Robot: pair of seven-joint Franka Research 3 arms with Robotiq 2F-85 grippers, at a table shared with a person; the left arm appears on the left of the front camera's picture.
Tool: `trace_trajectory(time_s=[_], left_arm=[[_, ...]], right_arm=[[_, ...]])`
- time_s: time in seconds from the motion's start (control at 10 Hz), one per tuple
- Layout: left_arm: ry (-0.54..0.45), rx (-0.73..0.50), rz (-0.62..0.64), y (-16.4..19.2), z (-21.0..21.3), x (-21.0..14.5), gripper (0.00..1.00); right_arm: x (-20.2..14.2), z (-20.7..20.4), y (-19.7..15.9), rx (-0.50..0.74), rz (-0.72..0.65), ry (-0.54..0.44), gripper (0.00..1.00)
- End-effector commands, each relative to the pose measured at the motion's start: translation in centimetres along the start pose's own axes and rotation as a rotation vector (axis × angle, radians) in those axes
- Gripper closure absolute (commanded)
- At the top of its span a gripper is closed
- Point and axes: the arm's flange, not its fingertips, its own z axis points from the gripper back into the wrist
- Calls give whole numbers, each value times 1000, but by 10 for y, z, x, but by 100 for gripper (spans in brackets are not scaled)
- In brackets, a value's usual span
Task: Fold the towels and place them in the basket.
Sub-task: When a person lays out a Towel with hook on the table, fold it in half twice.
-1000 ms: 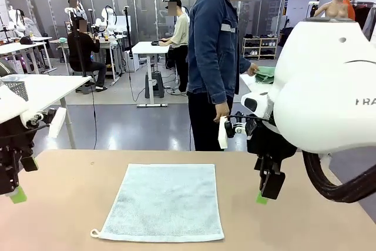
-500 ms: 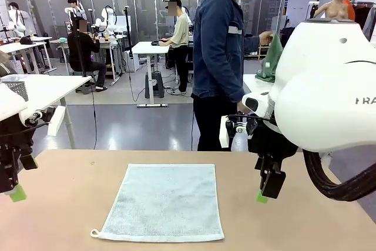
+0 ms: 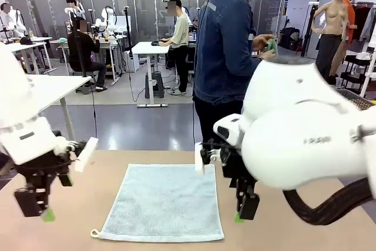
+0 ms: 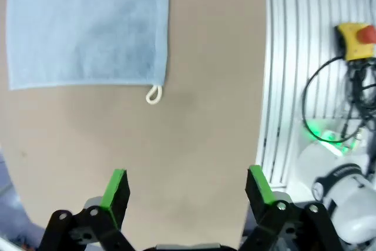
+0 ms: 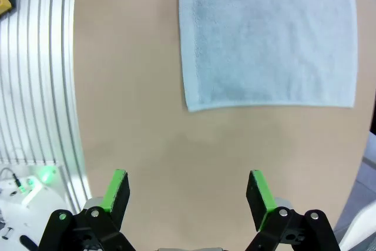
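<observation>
Front view: the pale blue-grey towel (image 3: 164, 201) lies spread flat at lower centre of the frame on the tan table (image 3: 305, 236), with its white loop (image 3: 94, 233) at the lower-left corner. The left gripper (image 3: 40, 208) hangs at lower left, apart from the towel's left edge. The right gripper (image 3: 244, 211) hangs just beside the towel's right edge. Neither touches the cloth. In both wrist views the jaws stand spread wide and empty above bare tabletop, with the towel in the upper part of each frame. At upper right, beyond the table, a person's hands (image 3: 262, 42) hold the green towel (image 3: 272, 45).
</observation>
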Motion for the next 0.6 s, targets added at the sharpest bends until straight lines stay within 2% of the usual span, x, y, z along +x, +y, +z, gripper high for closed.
trace_trajectory(time_s=[0.0,0.1,0.2,0.5], left_arm=[[-42,-10,-35,5,-44,4,0],[-60,18,-70,9,-60,8,0],[-42,-4,-63,14,-77,8,0],[-69,-16,-22,20,-108,14,0]], right_arm=[[15,-29,-14,19,66,-1,0],[20,-41,-14,22,96,-5,0],[25,-55,-16,38,106,-10,0],[29,-87,-16,33,120,43,0]])
